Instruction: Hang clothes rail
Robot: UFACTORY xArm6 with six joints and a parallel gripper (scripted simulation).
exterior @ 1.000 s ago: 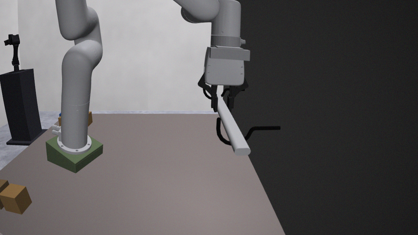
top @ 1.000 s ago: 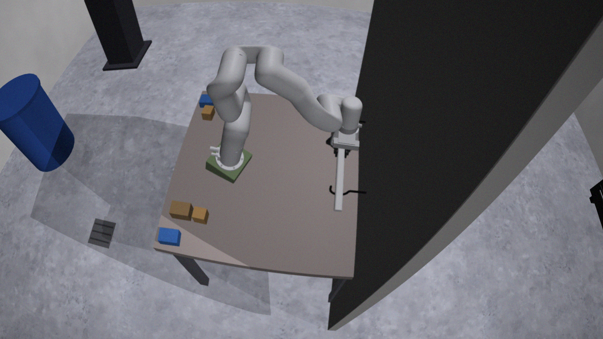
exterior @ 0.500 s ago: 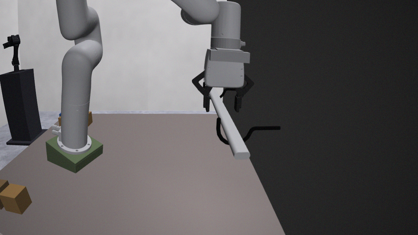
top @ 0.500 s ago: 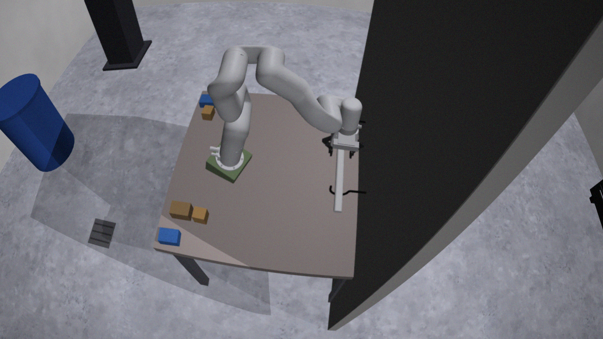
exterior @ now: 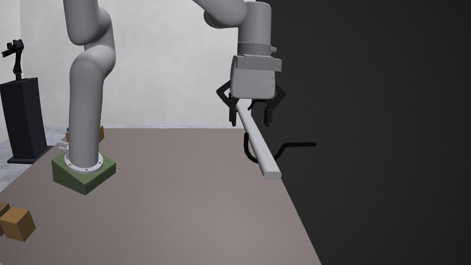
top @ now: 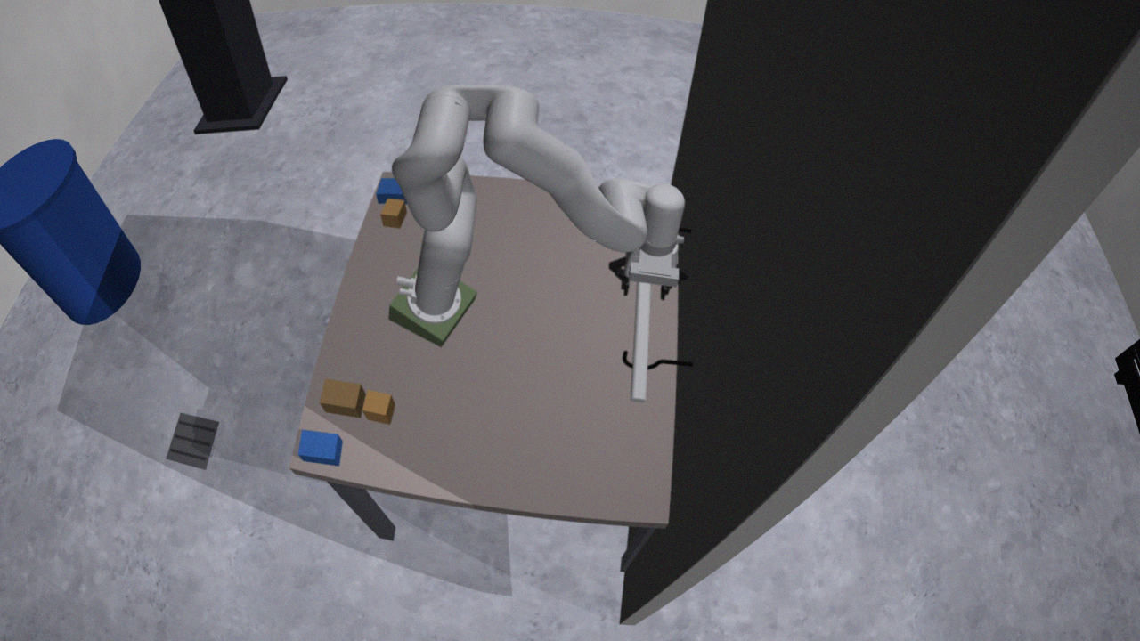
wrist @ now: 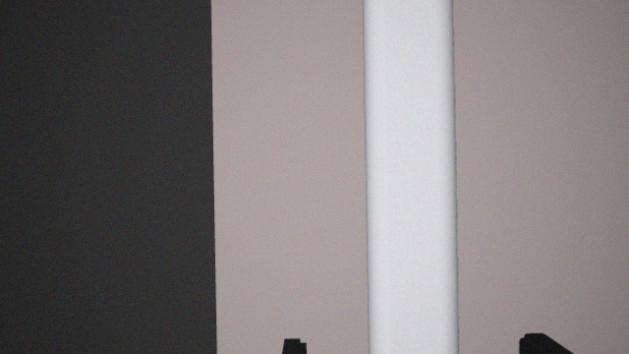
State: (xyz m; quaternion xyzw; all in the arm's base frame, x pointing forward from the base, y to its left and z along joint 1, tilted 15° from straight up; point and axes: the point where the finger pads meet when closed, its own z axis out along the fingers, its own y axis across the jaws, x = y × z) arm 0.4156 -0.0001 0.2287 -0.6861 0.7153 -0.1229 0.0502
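Observation:
The white clothes rail runs level along the dark wall. Its near part lies in the cradle of a black wall hook. The far hook is hidden behind the gripper. My gripper is open. Its fingers stand clear on either side of the rail's far part and do not touch it.
The brown table carries the arm's green base, tan boxes and blue blocks. A blue barrel and a black pillar stand on the floor to the left.

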